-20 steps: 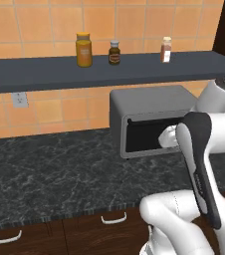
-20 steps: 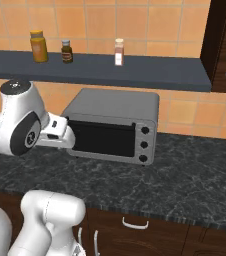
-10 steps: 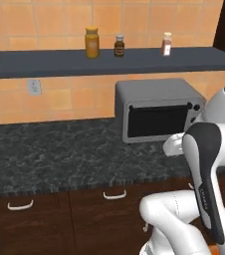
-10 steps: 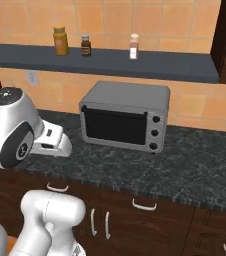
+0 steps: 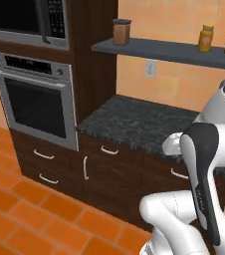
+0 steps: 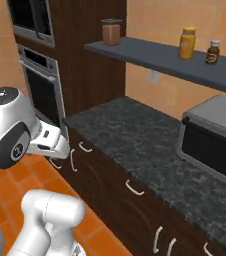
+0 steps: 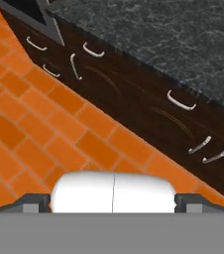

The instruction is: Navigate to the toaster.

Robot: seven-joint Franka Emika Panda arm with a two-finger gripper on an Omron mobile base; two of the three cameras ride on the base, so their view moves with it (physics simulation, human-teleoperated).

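Observation:
The toaster is at the right edge of the right base view. My gripper [image 6: 61, 148] hangs tucked close to the arm, in front of the dark lower drawers and above the orange floor. In the hand view its two dark fingertips [image 7: 34, 202] just peek up at the bottom, far apart, with a white rounded shape between them: the gripper is open. That view looks down on floor tiles and the drawer fronts [image 7: 134, 99] below the counter.
A black stone counter [image 6: 145, 145] runs right from a tall dark cabinet holding a wall oven [image 5: 37, 107] and a microwave [image 5: 25, 20]. A grey oven box with a dark glass door [image 6: 215, 137] stands at the right. The shelf [image 5: 174, 51] carries jars. Orange tile floor [image 5: 30, 214] lies at the left.
The whole scene has slid right, so the camera has moved left. The oven box went to the right edge and the tall cabinet with the wall oven came into view. The arm's pose is unchanged.

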